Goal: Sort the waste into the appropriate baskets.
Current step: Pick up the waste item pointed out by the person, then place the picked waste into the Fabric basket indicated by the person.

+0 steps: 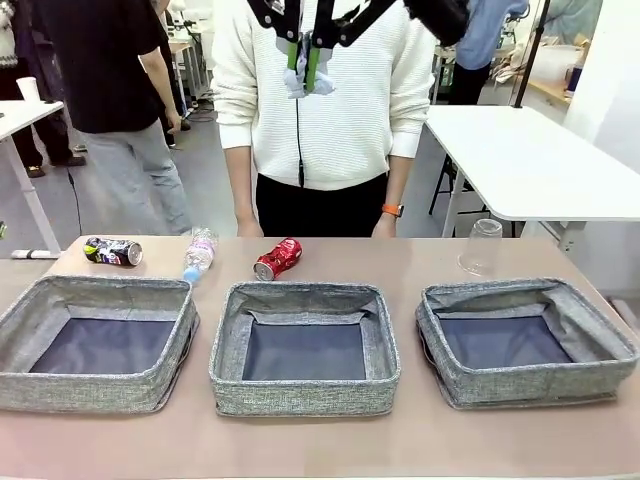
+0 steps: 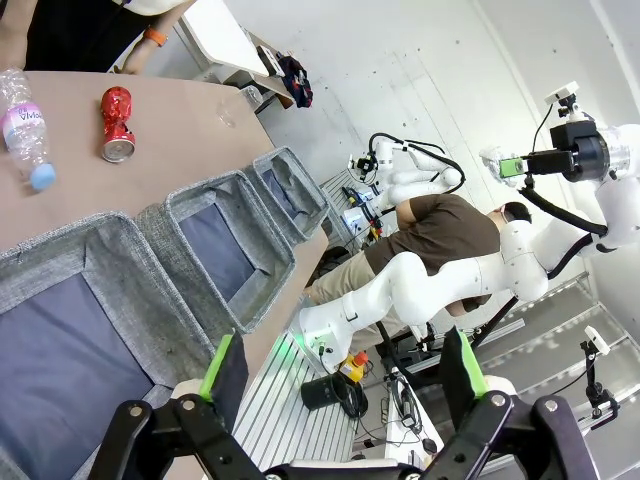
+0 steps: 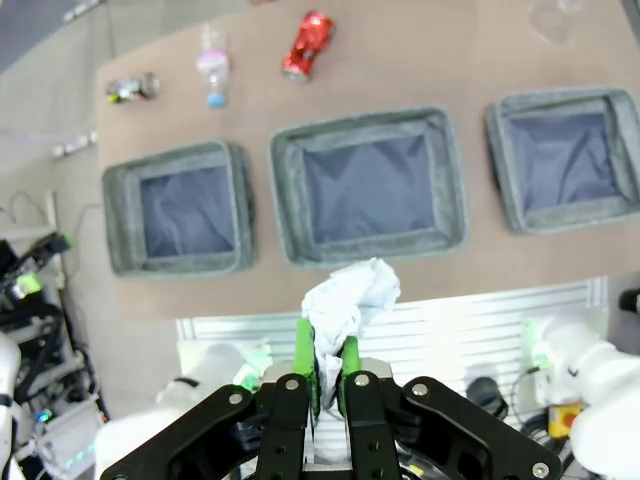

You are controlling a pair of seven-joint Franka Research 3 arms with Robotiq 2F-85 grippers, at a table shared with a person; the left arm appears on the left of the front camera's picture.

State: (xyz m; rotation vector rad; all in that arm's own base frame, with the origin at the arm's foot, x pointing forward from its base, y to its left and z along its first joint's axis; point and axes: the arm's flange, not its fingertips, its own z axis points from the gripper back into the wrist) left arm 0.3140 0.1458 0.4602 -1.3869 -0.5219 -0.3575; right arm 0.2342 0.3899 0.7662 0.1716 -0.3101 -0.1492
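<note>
High above the table, my right gripper (image 1: 308,62) (image 3: 325,362) is shut on the white crumpled paper ball (image 1: 306,82) (image 3: 349,298), over the near edge in front of the middle basket (image 1: 300,296) (image 3: 360,126). The left basket (image 1: 100,290) (image 3: 175,155) and right basket (image 1: 520,292) (image 3: 560,97) flank it. Beyond the baskets lie a dark printed can (image 1: 112,251) (image 3: 133,88), a clear bottle (image 1: 200,253) (image 2: 25,130) (image 3: 211,70) and a crushed red can (image 1: 278,259) (image 2: 116,123) (image 3: 307,45). A clear cup (image 1: 481,247) stands upside down at the right. My left gripper (image 2: 340,360) is open, holding nothing, off the table's side by the left basket.
A person in a white sweater (image 1: 320,110) stands at the far edge, hands down behind the table. A white table (image 1: 530,160) stands behind on the right. Bare tabletop runs along the near edge in front of the baskets.
</note>
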